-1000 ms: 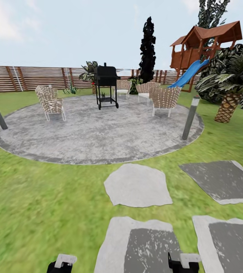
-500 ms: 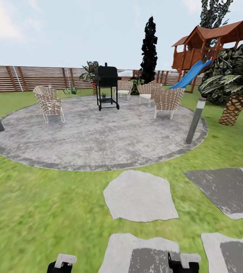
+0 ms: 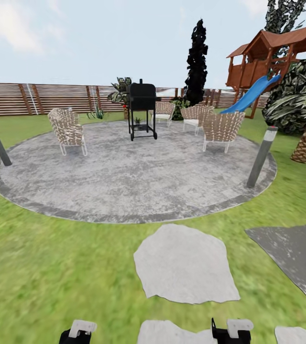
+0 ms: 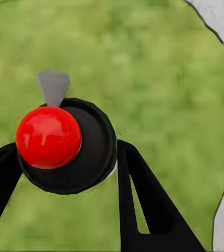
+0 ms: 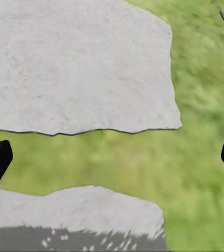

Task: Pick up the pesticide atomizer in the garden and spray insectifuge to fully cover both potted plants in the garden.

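Pesticide atomizer (image 4: 64,142) is sitting between the two black fingers of the left hand (image 4: 64,157), which is squeezing its round dark body. Its red mark and little grey nozzle are pointing up at the wrist camera. The right hand (image 5: 114,157) is hanging wide apart with nothing in it, over grass and a stepping stone (image 5: 75,63). Both hands are peeking in low in the head view, the left hand (image 3: 79,332) and the right hand (image 3: 232,329). The whole picture is sliding compared with a second ago: the stepping stones (image 3: 186,267) are slipping down and the round grey patio (image 3: 124,177) is getting bigger. So the robot is rolling forward, and I think it is carrying the bottle to the plants, with no spraying done yet. A small green plant (image 3: 97,113) by the brown fence (image 3: 38,98) may be one of the potted plants, but it is too far to tell. On the patio a black grill (image 3: 142,102) and woven chairs (image 3: 68,130) are standing, green lawn (image 3: 43,267) is lying all around, and a wooden playhouse with a blue slide (image 3: 256,91) is standing on the robot's right.
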Robot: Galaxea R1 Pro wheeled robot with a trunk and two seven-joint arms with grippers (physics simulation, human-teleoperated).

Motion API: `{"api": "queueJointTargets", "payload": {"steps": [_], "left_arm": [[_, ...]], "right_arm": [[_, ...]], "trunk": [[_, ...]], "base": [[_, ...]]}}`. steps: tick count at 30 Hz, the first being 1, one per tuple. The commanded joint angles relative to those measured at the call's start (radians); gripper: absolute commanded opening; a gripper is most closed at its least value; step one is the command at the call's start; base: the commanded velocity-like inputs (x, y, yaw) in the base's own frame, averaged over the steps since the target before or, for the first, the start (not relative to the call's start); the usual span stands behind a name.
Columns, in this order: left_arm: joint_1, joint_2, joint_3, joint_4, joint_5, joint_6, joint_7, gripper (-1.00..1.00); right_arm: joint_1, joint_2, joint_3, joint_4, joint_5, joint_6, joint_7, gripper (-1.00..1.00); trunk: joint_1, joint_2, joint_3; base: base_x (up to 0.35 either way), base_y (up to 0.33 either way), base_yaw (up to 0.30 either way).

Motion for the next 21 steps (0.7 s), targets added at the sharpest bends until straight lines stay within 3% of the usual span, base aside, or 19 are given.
{"api": "queueJointTargets", "payload": {"steps": [1, 21], "left_arm": [[-0.001, 0.000, -0.006, 0.001, 0.008, -0.003, -0.003, -1.00], [-0.001, 0.000, -0.006, 0.001, 0.008, -0.003, -0.003, -1.00]], "right_arm": [[-0.001, 0.000, 0.008, 0.001, 0.001, -0.001, -0.008, 1.00], [-0.001, 0.000, 0.008, 0.001, 0.001, -0.001, -0.008, 1.00]], "trunk": [[0.000, 0.000, -0.001], [0.000, 0.000, -0.001]], "base": [[0.340, 0.000, 0.001], [0.340, 0.000, 0.000]]}}
